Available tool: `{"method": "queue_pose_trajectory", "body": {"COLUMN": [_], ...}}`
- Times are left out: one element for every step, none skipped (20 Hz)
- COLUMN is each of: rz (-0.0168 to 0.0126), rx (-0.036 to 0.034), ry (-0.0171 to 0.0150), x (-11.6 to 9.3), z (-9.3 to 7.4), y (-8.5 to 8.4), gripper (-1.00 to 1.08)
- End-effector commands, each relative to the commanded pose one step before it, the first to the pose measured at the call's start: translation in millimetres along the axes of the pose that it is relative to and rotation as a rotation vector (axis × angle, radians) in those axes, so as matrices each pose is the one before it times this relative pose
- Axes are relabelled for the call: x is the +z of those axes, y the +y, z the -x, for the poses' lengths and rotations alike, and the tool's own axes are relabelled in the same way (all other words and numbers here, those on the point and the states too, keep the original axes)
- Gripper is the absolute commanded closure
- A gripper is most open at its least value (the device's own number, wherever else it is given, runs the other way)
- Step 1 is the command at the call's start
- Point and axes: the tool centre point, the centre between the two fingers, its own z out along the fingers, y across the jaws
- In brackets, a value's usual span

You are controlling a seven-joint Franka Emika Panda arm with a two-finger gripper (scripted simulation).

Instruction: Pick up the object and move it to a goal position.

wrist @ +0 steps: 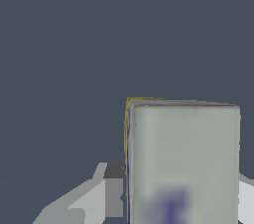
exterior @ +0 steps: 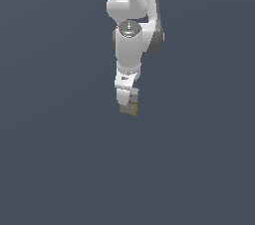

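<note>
The object is a small pale grey-white carton (exterior: 129, 109) with yellow edging, seen just below the white arm in the exterior view. My gripper (exterior: 128, 100) reaches down onto it, and its fingers sit on either side of the carton's top. In the wrist view the carton (wrist: 183, 158) fills the space between the two fingers (wrist: 113, 191), with its blurred blue mark near the gripper. The fingers press against its sides, so the gripper is shut on it. Whether the carton rests on the floor or hangs above it cannot be told.
A plain dark grey-blue floor (exterior: 60, 159) surrounds the arm in the exterior view. The white arm (exterior: 132, 45) rises out of the frame's top edge. No other objects or goal marker show.
</note>
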Motion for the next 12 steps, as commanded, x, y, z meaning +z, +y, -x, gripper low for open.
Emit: {"method": "queue_pose_trajectory", "body": {"rz": [0.00062, 0.00000, 0.00000, 0.00000, 0.00000, 0.00000, 0.00000, 0.00000, -0.00023, 0.00000, 0.00000, 0.00000], "rx": [-0.00028, 0.00000, 0.00000, 0.00000, 0.00000, 0.00000, 0.00000, 0.00000, 0.00041, 0.00000, 0.00000, 0.00000], "ry": [0.00016, 0.00000, 0.00000, 0.00000, 0.00000, 0.00000, 0.00000, 0.00000, 0.00013, 0.00000, 0.00000, 0.00000], "x": [-4.61, -2.16, -2.34, -2.52, -2.68, -2.84, -3.00, -3.14, -3.17, -3.41, -3.51, -3.48], "z": [-5.55, -2.68, -2.91, -3.13, -3.34, -3.54, -3.73, -3.91, -3.83, -4.24, -4.37, -4.34], "y": [6.05, 2.98, 3.24, 3.48, 3.72, 3.95, 4.18, 4.39, 4.70, 4.79, 4.95, 4.92], "gripper": [1.08, 1.08, 1.08, 1.08, 1.08, 1.08, 1.08, 1.08, 1.08, 1.08, 1.08, 1.08]}}
